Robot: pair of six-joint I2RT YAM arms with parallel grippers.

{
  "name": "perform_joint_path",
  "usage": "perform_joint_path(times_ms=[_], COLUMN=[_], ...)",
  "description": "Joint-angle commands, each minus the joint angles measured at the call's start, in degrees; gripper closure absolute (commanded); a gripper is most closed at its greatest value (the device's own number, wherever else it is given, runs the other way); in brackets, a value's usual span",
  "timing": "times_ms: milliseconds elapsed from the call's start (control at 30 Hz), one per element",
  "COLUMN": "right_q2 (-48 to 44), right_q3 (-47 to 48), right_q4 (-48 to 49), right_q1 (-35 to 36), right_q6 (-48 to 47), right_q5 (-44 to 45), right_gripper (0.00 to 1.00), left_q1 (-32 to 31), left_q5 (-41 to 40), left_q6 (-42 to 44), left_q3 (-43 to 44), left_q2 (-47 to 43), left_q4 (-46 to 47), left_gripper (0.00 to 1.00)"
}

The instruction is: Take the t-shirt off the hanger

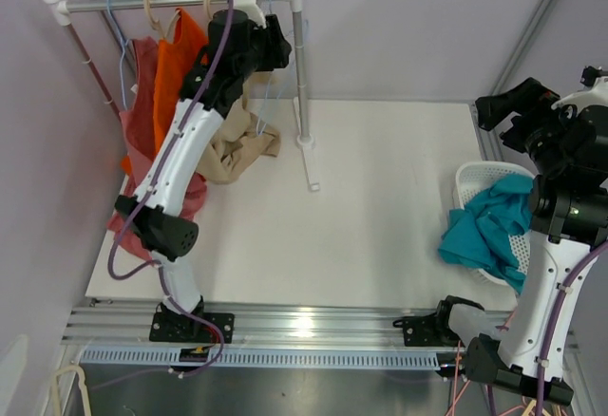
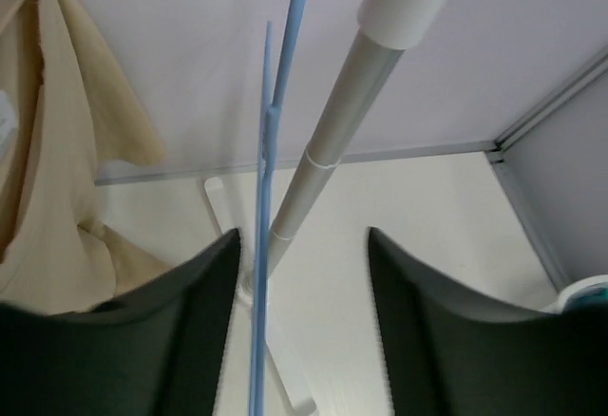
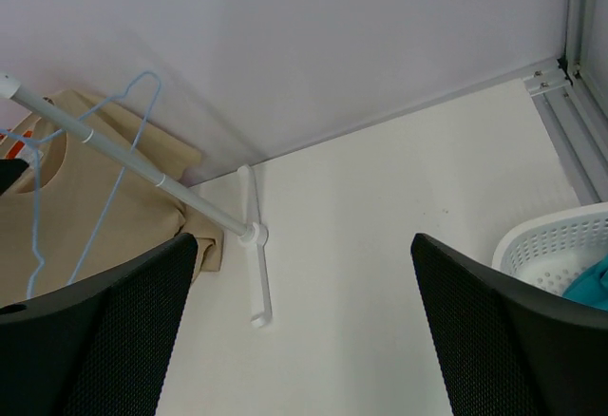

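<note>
A bare blue wire hanger (image 2: 265,198) hangs from the rack's bar near its right post (image 2: 328,150). My left gripper (image 2: 302,245) is open, and the hanger runs between its fingers close to the left one. In the top view this gripper (image 1: 261,41) is up at the bar. A beige t-shirt (image 1: 237,150) hangs left of it, its lower part bunched on the table; it also shows in the left wrist view (image 2: 47,150) and the right wrist view (image 3: 85,207). My right gripper (image 1: 518,112) is open and empty, raised at the far right.
A red shirt (image 1: 138,93) and an orange shirt (image 1: 176,65) hang at the rack's left. A white basket (image 1: 475,177) at the right holds a teal t-shirt (image 1: 489,226). The rack's white foot (image 1: 309,164) stands on the table.
</note>
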Motion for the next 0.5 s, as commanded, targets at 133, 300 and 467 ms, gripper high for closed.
perform_joint_path(times_ms=[133,300,467], right_q2=[-1.02,-1.46,-0.84], right_q3=[-1.78,-3.62,-3.02], right_q4=[1.26,3.11,3.9], right_q1=[2.34,4.45,5.86], right_q6=[-0.68,0.81,0.9], right_q5=[-2.26,-3.05,-2.7], right_gripper=[0.01,0.0,0.0], left_q1=[3.73,9.98,13.07], left_q5=[2.65,7.67,9.26], left_q6=[0.17,0.16,2.62], left_q3=[-7.88,-11.85,-11.93], left_q2=[-19.34,-20.95,-17.52], left_q4=[0.05,0.94,1.99], left_gripper=[0.11,0.01,0.04])
